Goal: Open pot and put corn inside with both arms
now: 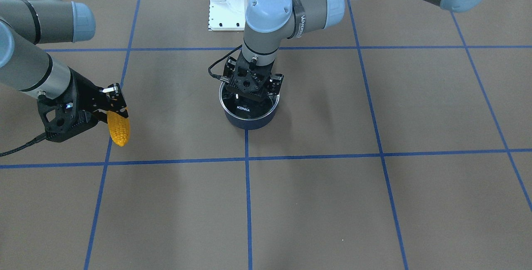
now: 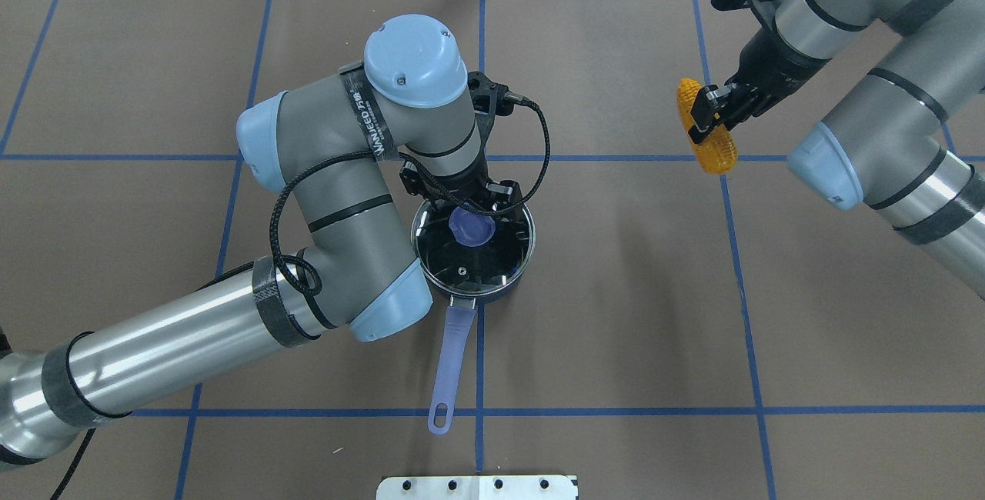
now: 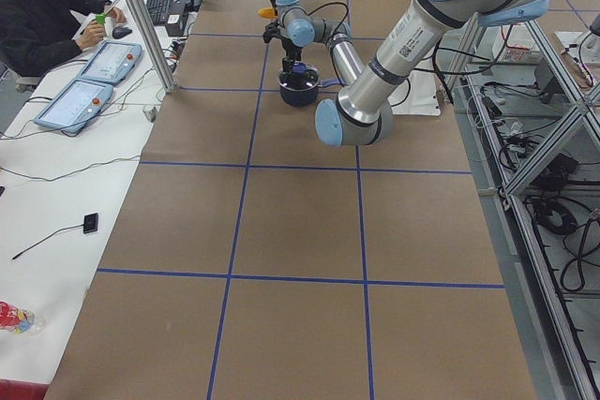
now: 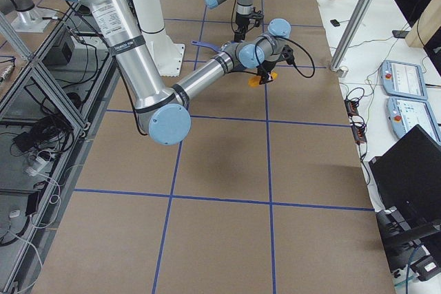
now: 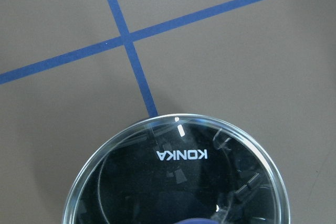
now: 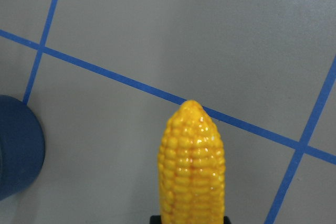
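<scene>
Closest to the lens, in the right wrist view, is the corn (image 6: 191, 166): a yellow-orange cob with glossy, bumpy kernels in neat rows, narrowing to a blunt tip that points away from the wrist. The right end effector (image 2: 709, 121) is pinching it at the thicker end, and we judge that the cob hangs free of the table (image 1: 332, 203), although the clearance is hard to read. The pot (image 1: 249, 122) stands near the middle of the table, on one of the blue tape lines (image 1: 247, 203), well apart from the corn. It is small and dark navy, and its long lavender handle (image 2: 450, 361) points toward the robot's base. The round glass lid (image 5: 178, 182) sits flat on the rim — so the pot is not yet open. The left end effector (image 1: 251, 87) hangs directly over the lid, down at the blue knob (image 2: 471, 229), and its fingers are spread, not pressed on the knob. In our judgement the task is somewhere in its first half: the corn is picked up, while lifting the lid, bringing the cob over and lowering it inside are all left to do.
</scene>
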Motion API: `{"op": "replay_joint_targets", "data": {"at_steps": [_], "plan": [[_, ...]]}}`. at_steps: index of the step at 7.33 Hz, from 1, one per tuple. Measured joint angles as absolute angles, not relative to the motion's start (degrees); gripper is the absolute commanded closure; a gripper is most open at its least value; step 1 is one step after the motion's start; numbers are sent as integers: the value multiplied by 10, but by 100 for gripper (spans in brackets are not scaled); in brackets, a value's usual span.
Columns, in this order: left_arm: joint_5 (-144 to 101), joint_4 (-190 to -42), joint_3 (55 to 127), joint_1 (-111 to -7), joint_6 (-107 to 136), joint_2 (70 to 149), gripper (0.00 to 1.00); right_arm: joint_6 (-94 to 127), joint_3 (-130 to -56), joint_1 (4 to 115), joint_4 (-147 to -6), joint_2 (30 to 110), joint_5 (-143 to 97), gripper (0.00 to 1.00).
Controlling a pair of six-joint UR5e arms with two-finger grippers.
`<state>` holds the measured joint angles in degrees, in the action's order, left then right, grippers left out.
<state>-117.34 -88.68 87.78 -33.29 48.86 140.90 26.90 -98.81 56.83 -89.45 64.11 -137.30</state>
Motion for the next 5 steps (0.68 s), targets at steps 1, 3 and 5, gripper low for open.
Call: {"op": "replay_joint_targets", "data": {"at_steps": [1,3,5], "plan": [[-1173,-887,878,-332,489,1408,22,270,-988,565,-894,641,-1373,64],[-1173,-886,880,-329,491,1408,30,270,-989,558,-893,641,-1373,64],[-1173,-885,881,-326,494,1408,38,270,-989,550,-891,640,-1371,64]]}}
